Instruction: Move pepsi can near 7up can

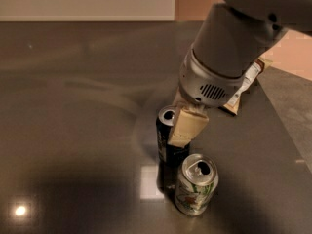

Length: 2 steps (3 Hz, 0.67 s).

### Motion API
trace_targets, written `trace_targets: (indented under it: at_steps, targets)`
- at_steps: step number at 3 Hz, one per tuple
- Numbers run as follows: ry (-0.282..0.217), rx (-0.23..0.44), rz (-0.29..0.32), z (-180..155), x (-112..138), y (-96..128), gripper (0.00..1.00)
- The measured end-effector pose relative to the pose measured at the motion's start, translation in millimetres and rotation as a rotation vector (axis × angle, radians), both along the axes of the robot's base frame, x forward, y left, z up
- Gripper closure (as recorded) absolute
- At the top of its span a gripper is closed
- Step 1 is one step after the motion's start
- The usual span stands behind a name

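Note:
The pepsi can (165,143) is a dark navy can with a silver top, upright near the middle of the dark table. My gripper (181,130) is shut on the pepsi can; one beige finger (185,127) lies across its right side, the other is hidden behind it. The 7up can (195,185) is silver-white with green markings and stands upright just in front and to the right of the pepsi can, almost touching it. My arm (229,52) comes down from the upper right.
A snack bag (246,84) lies behind my arm at the right, mostly hidden. The table's right edge (285,126) runs diagonally beside a grey floor. A wall base (87,18) lines the far side.

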<state>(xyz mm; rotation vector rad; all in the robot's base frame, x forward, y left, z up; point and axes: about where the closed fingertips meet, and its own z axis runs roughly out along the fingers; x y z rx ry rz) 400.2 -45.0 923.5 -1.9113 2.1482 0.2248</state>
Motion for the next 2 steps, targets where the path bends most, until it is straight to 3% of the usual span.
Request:
trace_targets:
  at_steps: [1,2]
  targets:
    - [-0.001,0.047,0.002,-6.2,-13.9,0.5,0.82]
    - [-0.003,0.09,0.01,-9.2,-22.7,3.7,0.51]
